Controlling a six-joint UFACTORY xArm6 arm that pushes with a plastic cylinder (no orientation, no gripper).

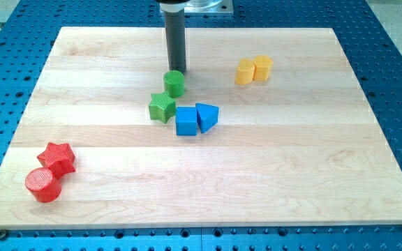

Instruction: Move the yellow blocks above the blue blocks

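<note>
Two yellow blocks sit side by side at the upper right of the board: a yellow hexagon-like block (244,72) and a yellow cylinder-like block (262,67). A blue cube (186,120) and a blue wedge (206,116) touch near the board's middle. My tip (178,70) is at the end of the dark rod, just behind the green cylinder (174,83), well to the left of the yellow blocks and above the blue ones.
A green star (162,107) lies left of the blue cube, touching it. A red star (57,158) and a red cylinder (43,185) lie at the lower left. The wooden board (292,174) rests on a blue perforated table.
</note>
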